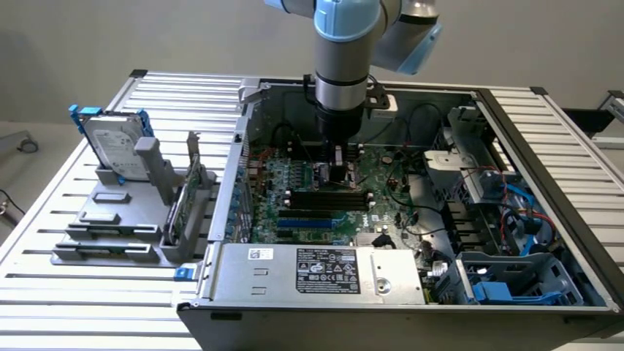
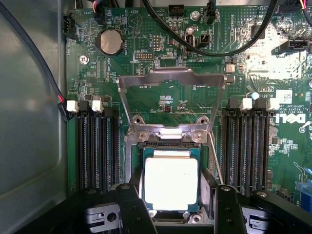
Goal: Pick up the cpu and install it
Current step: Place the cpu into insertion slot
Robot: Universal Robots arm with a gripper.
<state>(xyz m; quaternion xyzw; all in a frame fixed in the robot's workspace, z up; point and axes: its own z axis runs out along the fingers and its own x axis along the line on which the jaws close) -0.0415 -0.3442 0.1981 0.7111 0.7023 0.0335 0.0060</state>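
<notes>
The cpu (image 2: 170, 183), a small square chip with a bright silver top and thin blue-green rim, lies flat inside the dark socket frame (image 2: 168, 139) on the green motherboard (image 2: 161, 100). The socket's metal load plate (image 2: 173, 80) is swung back, off the chip. My gripper (image 2: 178, 197) is low over the socket, its two black fingers (image 2: 129, 209) flanking the chip. A strip of socket shows between the chip and the far finger, so the gripper reads as open. In the exterior view my gripper (image 1: 337, 170) hangs inside the computer case, just above the board.
Black memory slots (image 2: 95, 146) run along both sides of the socket. Black cables (image 2: 214, 46) arch over the board. The thin socket lever (image 2: 214, 156) stands beside the chip. Outside the case (image 1: 312, 274), a silver hard drive with blue brackets (image 1: 112, 142) stands in a grey rack.
</notes>
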